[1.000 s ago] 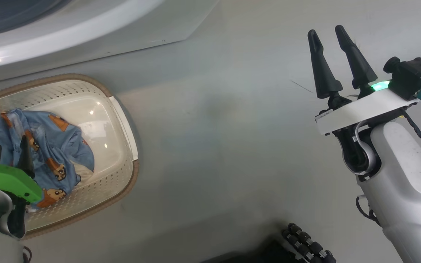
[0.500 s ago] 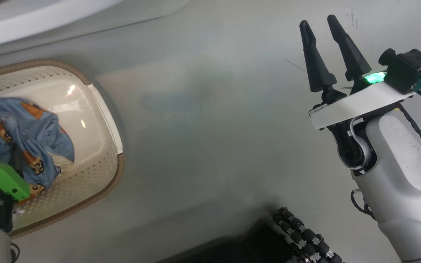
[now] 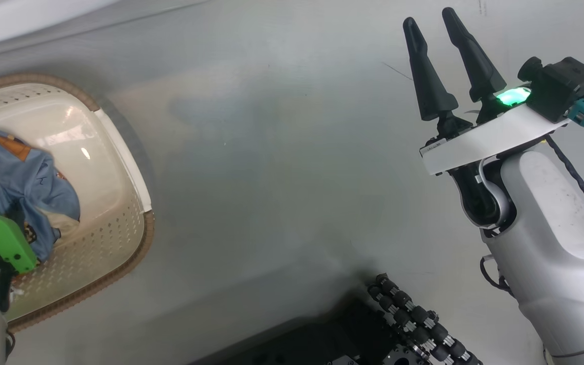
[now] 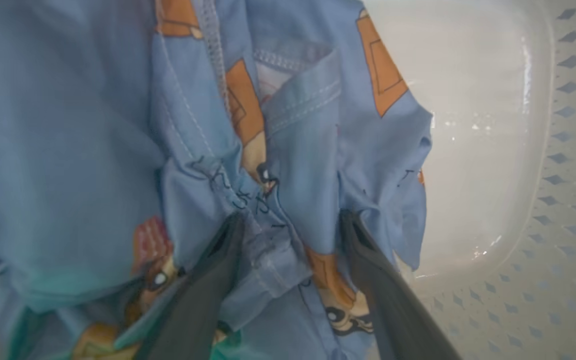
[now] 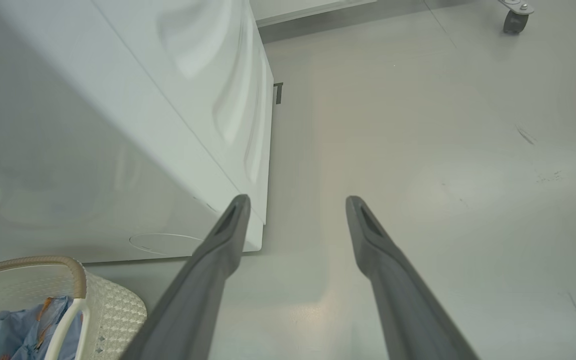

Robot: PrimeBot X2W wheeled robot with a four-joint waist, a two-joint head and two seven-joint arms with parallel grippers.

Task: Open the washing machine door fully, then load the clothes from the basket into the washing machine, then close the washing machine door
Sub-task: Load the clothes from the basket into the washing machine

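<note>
Loading hasn't really got going, I'd say: the clothes (image 4: 288, 150) are all sitting in the basket (image 3: 114, 228), nothing lifted out. The left pincer (image 4: 292, 216) is down in the pile, fingers spread wide with a fold of blue fabric between them, not pinched yet. The right pincer (image 3: 428, 16) is wide too, holding nothing, hovering over the floor (image 3: 271, 177) well apart from the basket. The washing machine (image 5: 118, 125) stands just beside the basket, but I can't tell whether the washing machine door is open. So the grab, the drop into the machine and shutting the door are all left.
</note>
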